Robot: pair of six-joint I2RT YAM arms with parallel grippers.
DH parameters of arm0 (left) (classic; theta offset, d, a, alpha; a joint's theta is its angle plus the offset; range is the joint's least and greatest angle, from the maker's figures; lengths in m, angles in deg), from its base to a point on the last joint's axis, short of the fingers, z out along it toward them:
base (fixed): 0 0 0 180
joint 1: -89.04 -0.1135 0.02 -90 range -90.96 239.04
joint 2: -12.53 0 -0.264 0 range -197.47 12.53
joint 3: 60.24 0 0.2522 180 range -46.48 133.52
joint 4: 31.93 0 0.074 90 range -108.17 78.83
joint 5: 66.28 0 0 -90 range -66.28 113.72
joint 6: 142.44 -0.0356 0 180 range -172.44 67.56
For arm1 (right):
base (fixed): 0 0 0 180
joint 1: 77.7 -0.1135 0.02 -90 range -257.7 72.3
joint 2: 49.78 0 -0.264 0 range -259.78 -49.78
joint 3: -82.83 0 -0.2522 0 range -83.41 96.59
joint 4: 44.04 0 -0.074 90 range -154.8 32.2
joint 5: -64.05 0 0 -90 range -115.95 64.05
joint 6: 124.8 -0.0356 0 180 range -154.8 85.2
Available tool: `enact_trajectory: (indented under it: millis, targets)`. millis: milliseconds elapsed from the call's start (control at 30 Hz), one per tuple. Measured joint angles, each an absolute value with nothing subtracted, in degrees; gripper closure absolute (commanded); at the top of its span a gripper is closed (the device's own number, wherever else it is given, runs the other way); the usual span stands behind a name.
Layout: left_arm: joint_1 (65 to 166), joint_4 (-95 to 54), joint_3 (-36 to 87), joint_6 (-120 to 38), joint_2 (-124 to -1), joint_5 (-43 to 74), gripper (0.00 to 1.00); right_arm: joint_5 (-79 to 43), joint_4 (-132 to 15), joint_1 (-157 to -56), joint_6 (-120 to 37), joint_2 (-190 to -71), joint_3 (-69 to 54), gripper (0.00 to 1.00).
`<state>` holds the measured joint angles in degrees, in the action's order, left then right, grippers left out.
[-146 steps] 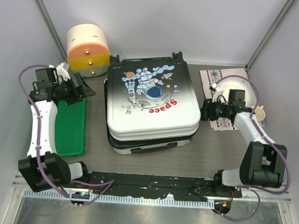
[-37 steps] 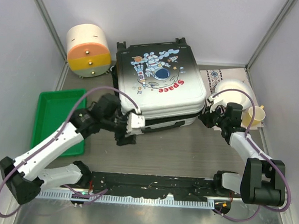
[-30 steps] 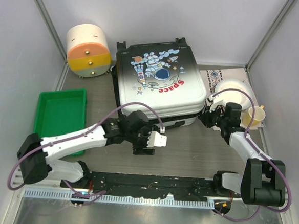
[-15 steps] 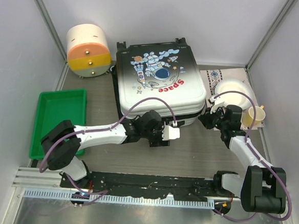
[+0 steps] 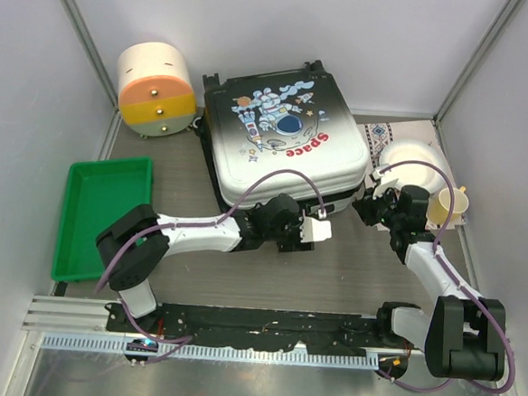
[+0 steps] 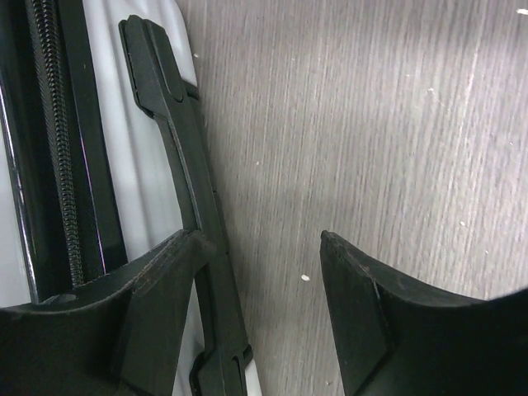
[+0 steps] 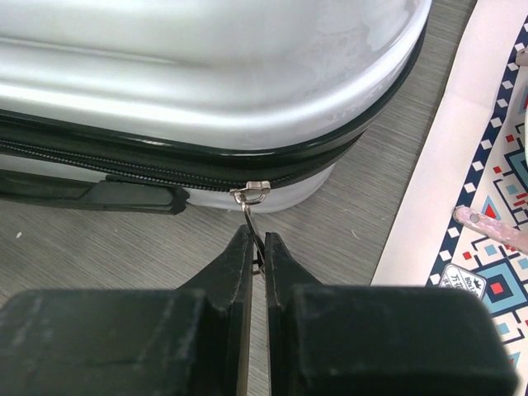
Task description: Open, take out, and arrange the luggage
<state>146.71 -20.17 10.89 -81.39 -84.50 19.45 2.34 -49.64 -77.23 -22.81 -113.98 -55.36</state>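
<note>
A green tray point(image 5: 104, 214) lies along the table's left edge, and a cylinder point(image 5: 156, 89) stands in the far left corner. Neither is touched.

The luggage point(image 5: 286, 141) lies flat and closed at the middle of the far edge, print side up.

The left gripper point(image 6: 262, 243) reaches low across the table to the luggage's near side. Its jaws stand apart and hold nothing. One finger sits over the black handle point(image 6: 169, 124) and the other over bare table, probably to brace the shell while the zip runs.

At the near right corner of the luggage, the right gripper point(image 7: 256, 239) is pinched together on the zipper pull point(image 7: 250, 195), lined up to draw it along the seam. The zip looks closed from there leftward, so opening has barely begun.

A patterned mat point(image 7: 445, 165) lies just beside that corner, toward the table's right edge.
</note>
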Motion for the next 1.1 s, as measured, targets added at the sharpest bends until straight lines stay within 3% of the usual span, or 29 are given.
enact_trajectory:
  millis: [333, 633, 1100]
  targets:
    - [150.12, -24.02, 11.43, -79.53, -87.17, 30.57, 0.19, 2.39, -48.43, -77.23, -22.84, -113.92, -55.88, 0.99]
    - [152.70, -27.77, 10.51, -79.68, -88.85, 38.77, 0.17, 2.87, -47.71, -77.23, -22.97, -113.90, -56.36, 0.99]
    - [153.12, -29.06, 10.47, -83.88, -88.98, 39.56, 0.15, 2.85, -47.52, -77.23, -22.99, -113.90, -56.39, 0.99]
